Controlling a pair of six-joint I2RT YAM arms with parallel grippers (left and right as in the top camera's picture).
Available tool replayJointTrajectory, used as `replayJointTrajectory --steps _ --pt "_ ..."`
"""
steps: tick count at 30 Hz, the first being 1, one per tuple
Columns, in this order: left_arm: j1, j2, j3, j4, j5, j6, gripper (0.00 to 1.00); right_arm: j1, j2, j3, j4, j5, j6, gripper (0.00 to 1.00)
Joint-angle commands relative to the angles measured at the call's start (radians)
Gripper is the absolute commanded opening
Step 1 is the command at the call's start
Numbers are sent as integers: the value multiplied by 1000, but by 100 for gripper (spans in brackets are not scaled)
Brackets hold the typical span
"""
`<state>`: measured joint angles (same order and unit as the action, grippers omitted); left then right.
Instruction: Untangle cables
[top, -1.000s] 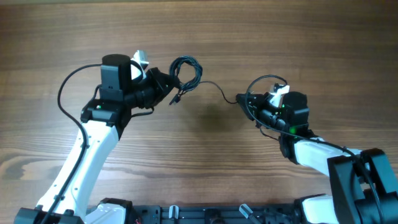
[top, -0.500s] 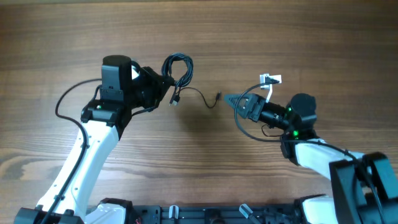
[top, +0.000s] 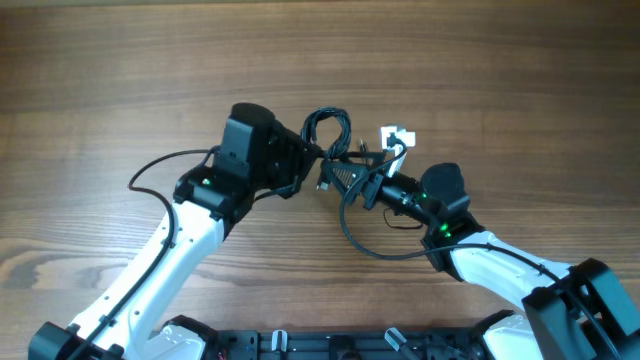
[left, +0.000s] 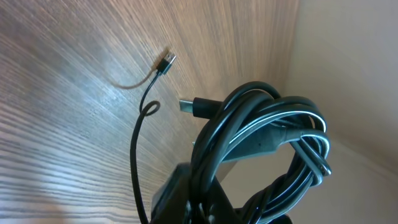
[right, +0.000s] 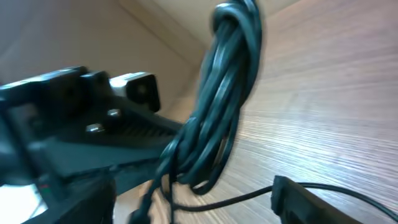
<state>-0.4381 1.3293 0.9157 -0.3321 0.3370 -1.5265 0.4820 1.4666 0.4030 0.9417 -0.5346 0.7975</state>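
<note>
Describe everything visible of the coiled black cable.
The coiled black cable is a glossy, rubbery cord wound in several tight loops, held over the wooden table, its lower end pinched in the shut left gripper. A plug end pokes out sideways; a thinner strand trails beside it.

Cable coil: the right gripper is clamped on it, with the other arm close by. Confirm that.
Not right. It is the left gripper that is clamped on the coil, with the other arm close by. The left wrist view shows the coil rising out of that gripper.
</note>
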Motion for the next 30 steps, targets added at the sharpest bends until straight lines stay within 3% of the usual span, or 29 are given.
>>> replayJointTrajectory --steps 1,6,8,9,11,17,20,21,24,27,30 --pt "-10 -20 12 8 -17 -94 4 5 -11 16 8 19 -35 74" --pt "-10 -20 12 26 -3 -135 4 5 -11 16 31 2 -39 62" --pt "-10 -20 12 38 14 -150 4 5 -11 16 48 -6 -39 62" --pt "-10 -20 12 37 19 -150 4 5 -11 16 64 -21 -39 57" --pt "-10 -20 12 40 41 -158 4 6 -11 16 66 -27 -39 37" --pt "-10 -20 12 60 127 -158 4 38 3 16 67 27 -40 43" --pt "-3 -20 12 60 122 -146 4 37 3 16 48 28 -40 15" --pt "14 -20 12 64 110 -75 4 36 3 16 21 -10 -27 6" --pt "67 -20 12 59 14 255 4 6 3 16 21 -249 149 5" --pt "67 -20 12 42 -47 566 4 -78 2 16 193 -458 409 5" --pt "64 -20 12 18 -47 660 4 -123 2 16 353 -452 602 5"
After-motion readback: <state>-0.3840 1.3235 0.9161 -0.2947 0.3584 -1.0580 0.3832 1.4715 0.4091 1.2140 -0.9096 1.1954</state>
